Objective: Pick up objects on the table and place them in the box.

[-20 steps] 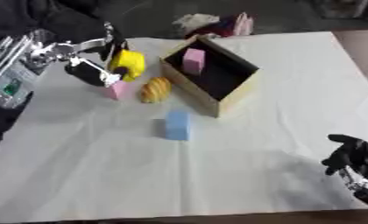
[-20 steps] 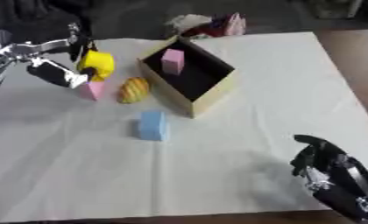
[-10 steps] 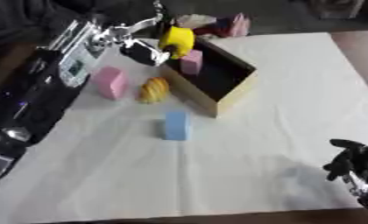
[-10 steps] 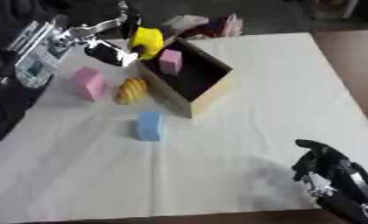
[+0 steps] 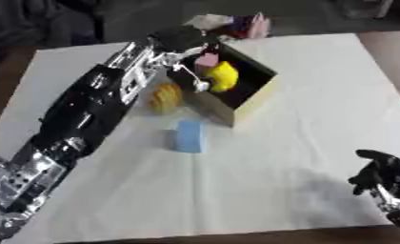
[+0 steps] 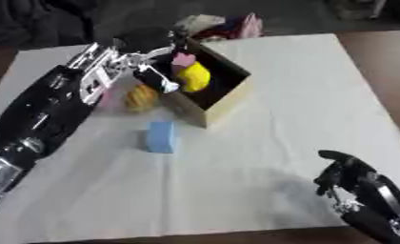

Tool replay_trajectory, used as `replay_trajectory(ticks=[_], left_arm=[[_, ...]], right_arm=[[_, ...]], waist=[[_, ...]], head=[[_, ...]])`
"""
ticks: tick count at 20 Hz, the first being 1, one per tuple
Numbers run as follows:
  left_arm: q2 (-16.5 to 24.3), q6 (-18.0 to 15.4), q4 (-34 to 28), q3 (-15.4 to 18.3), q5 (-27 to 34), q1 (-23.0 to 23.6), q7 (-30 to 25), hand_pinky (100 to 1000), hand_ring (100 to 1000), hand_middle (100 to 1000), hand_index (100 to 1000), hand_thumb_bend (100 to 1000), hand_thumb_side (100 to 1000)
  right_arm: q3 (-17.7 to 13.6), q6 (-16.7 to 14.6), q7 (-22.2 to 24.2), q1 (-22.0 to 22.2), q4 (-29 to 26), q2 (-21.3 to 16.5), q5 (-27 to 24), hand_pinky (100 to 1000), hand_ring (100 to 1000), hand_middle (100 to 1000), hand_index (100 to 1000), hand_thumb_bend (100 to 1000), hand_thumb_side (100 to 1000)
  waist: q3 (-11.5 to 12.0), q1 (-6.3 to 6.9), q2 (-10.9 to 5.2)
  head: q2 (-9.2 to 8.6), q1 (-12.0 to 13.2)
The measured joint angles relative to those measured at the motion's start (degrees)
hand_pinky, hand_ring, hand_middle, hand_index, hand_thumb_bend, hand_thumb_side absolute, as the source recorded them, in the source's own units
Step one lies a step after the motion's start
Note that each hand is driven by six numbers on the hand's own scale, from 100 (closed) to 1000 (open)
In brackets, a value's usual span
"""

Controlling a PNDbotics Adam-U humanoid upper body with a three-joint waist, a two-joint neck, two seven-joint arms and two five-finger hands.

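An open cardboard box (image 5: 255,98) stands at the back middle of the white table. My left hand (image 5: 182,40) reaches over its left wall, fingers (image 5: 192,79) curled against a yellow object (image 5: 223,76) that is still above the box's floor. A pink block (image 5: 206,59) lies in the box behind it. Left of the box rests an orange ridged object (image 5: 164,96), and a blue block (image 5: 189,136) lies in front. A sliver of another pink block (image 6: 104,98) shows behind my left arm. My right hand (image 5: 385,179) rests open at the lower right corner, holding nothing.
A heap of pink and white things (image 5: 236,24) lies just past the table's far edge behind the box. My left arm (image 5: 86,109) stretches across the table's left side. The white cloth (image 5: 303,128) spreads right of the box and in front.
My left hand has carried the yellow object rightward from above the box's left rim and lowered it over the open box. The camera view has shifted. The right hand stays put.
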Motion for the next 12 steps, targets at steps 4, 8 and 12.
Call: replay_trajectory(ticks=[4,8,12], left_arm=[[0.1,-0.2,-1.1,-0.2,1.9,0.4,0.7,752,696,744,879,196,287],[2.0,-2.8,-6.2,-1.5,10.2,1.7,-1.6,744,646,665,840,100,269],[6.7,-6.7,-12.6,-3.2,19.9,3.7,-10.9,758,692,714,866,198,364]], right_arm=[[0.0,0.0,0.0,0.0,0.0,0.0,0.0,681,469,490,839,100,377],[0.0,0.0,-0.1,0.0,0.0,0.0,0.0,681,469,490,839,100,377],[-0.1,0.0,-0.1,0.0,0.0,0.0,0.0,681,469,490,839,100,375]], waist=[[0.2,-0.03,0.00],[0.5,0.02,0.00],[0.6,0.39,0.00]], head=[[-0.01,-0.2],[-0.05,-0.5],[-0.07,-1.1]])
